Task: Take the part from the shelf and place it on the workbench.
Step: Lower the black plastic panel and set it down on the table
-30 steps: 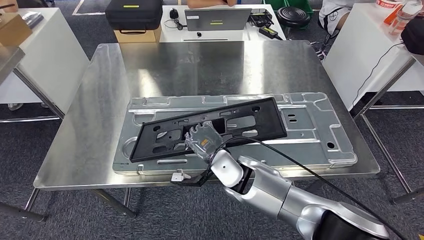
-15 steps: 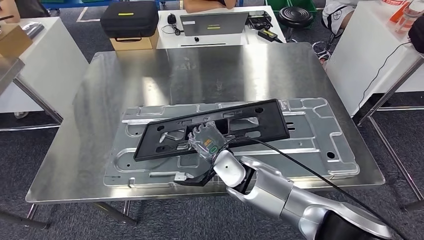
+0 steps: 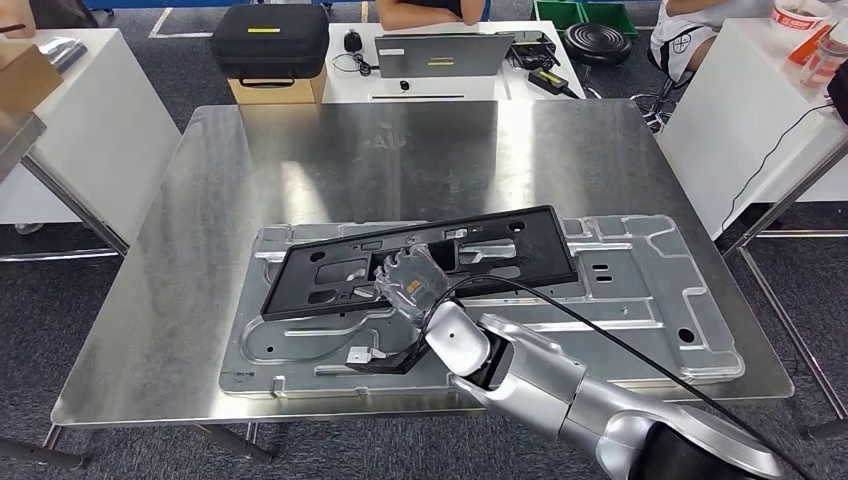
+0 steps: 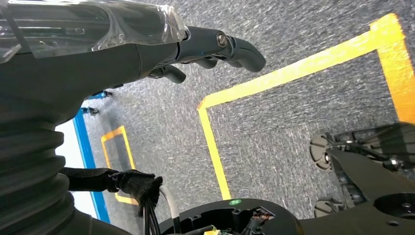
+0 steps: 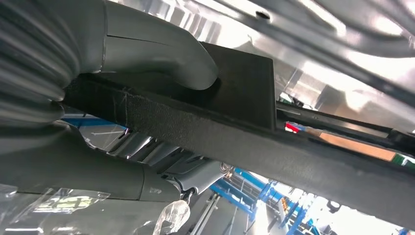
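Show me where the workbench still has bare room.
Free: the far half of the workbench, beyond the metal panel, and the strip on its left. Crowded: the near half, where the right hand holds the black part over the panel.

The whole head view swings between pictures, so that is the camera moving, not the workbench (image 3: 200, 250). Against that, the black part (image 3: 420, 262) in the right hand (image 3: 408, 280) now lies flatter over the silver plate (image 3: 620, 300). Its right end sits lower and closer to the plate than a second ago. The right hand holds the part's near edge as before, now a touch lower in the frame.
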Action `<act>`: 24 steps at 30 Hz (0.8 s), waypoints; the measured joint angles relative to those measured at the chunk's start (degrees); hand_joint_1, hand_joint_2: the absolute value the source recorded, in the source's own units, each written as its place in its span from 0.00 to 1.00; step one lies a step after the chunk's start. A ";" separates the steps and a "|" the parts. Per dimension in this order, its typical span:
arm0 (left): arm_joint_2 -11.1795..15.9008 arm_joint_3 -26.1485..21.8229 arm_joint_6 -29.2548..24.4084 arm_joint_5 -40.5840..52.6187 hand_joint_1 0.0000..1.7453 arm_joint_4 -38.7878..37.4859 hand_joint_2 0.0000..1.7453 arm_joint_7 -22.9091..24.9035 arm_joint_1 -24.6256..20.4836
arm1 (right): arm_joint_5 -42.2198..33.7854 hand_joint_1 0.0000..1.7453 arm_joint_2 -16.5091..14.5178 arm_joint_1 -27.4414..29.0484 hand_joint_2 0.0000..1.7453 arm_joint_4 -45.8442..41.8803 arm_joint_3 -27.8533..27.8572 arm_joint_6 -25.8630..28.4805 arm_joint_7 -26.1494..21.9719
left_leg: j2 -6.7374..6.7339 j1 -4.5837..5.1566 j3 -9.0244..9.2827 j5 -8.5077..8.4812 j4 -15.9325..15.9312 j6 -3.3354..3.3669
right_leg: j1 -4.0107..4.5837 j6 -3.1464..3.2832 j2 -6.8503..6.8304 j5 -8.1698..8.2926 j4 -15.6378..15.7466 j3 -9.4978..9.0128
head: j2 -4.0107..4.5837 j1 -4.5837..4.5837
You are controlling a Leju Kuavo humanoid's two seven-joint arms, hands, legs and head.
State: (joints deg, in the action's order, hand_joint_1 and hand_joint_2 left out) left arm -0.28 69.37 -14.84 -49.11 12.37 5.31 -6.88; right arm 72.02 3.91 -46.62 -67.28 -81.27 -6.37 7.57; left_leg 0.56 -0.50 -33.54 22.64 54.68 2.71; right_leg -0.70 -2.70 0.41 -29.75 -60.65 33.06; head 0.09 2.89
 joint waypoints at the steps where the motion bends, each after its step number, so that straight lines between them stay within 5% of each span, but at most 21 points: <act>1: -0.01 0.00 -0.03 0.06 0.00 0.00 1.00 -0.05 -0.01 | -0.01 1.00 0.01 0.02 1.00 0.00 -0.01 0.01 -0.01 | -0.01 0.02 0.22 0.20 0.00 0.27 | 0.00 -0.07 -0.03 -1.66 -4.26 2.25 | 0.00 -0.04; 3: -0.03 0.01 -0.14 0.31 0.00 0.00 1.00 -0.45 0.04 | -0.03 1.00 0.05 0.24 1.00 0.01 -0.03 0.01 -0.01 | -0.01 0.04 0.65 0.56 0.02 0.53 | 0.00 -0.16 -0.03 -3.55 -11.50 6.79 | 0.00 -0.08; 5: -0.04 0.04 -0.25 0.84 0.00 0.00 1.00 -1.62 0.12 | -0.10 0.50 0.12 0.49 0.50 0.02 -0.04 0.00 -0.01 | 0.11 0.01 1.38 1.11 0.03 0.48 | -0.07 -0.18 -0.06 -0.98 -10.76 7.71 | 0.00 -0.09; 7: -0.04 0.07 -0.19 1.27 0.00 0.00 1.00 -2.65 0.11 | -0.20 0.00 0.16 0.55 0.00 0.02 -0.03 -0.01 -0.01 | 0.27 0.02 2.34 1.84 0.06 0.09 | -0.21 -0.12 -0.12 4.23 -2.70 4.79 | 0.00 -0.11; 9: -0.03 0.09 -0.08 1.24 0.00 0.00 1.00 -2.92 -0.05 | -0.33 0.00 0.20 0.49 0.00 0.02 -0.03 -0.03 -0.02 | 0.39 0.29 2.72 2.46 0.20 -0.51 | -0.23 0.19 -0.10 6.87 3.50 2.36 | 0.00 -0.13; 12: 0.09 0.09 -0.09 1.21 0.00 0.00 1.00 -3.09 -0.14 | -0.51 0.00 0.31 0.59 0.00 0.02 -0.02 -0.04 -0.02 | 0.37 0.51 2.62 2.67 0.27 -0.01 | -0.14 0.50 0.10 7.06 4.77 2.12 | 0.00 -0.09; 16: 0.15 0.10 -0.32 1.55 0.00 0.00 0.00 -3.15 -0.29 | -0.55 0.00 0.37 0.62 0.00 0.02 0.01 -0.06 -0.01 | 0.29 0.46 2.90 2.57 -0.26 0.42 | 0.06 0.81 0.26 6.96 4.81 2.16 | 0.00 -0.09; 20: 0.18 0.09 0.10 0.99 0.00 0.00 0.00 -3.31 -0.36 | -0.59 0.00 0.45 0.62 0.00 0.02 0.01 -0.10 -0.01 | 0.29 0.36 2.99 2.43 -0.60 0.00 | 0.22 1.14 0.25 6.86 4.80 2.16 | 0.00 -0.09; 24: 0.06 0.09 0.92 0.91 0.00 0.00 0.00 -4.05 -0.40 | -0.69 0.00 0.55 0.62 0.00 0.02 0.01 -0.23 -0.01 | 0.29 0.16 2.99 2.41 -0.71 -1.36 | 0.38 1.38 0.23 6.88 4.77 2.16 | 0.00 -0.11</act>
State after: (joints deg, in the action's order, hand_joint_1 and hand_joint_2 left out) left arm -0.22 69.46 -13.92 -48.21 12.37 1.26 -7.28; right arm 71.33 4.46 -46.00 -67.25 -81.26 -6.60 7.56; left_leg 0.84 -0.34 -30.56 25.05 53.97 1.35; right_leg -0.32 -1.32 0.65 -22.87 -55.87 35.23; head 0.09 2.78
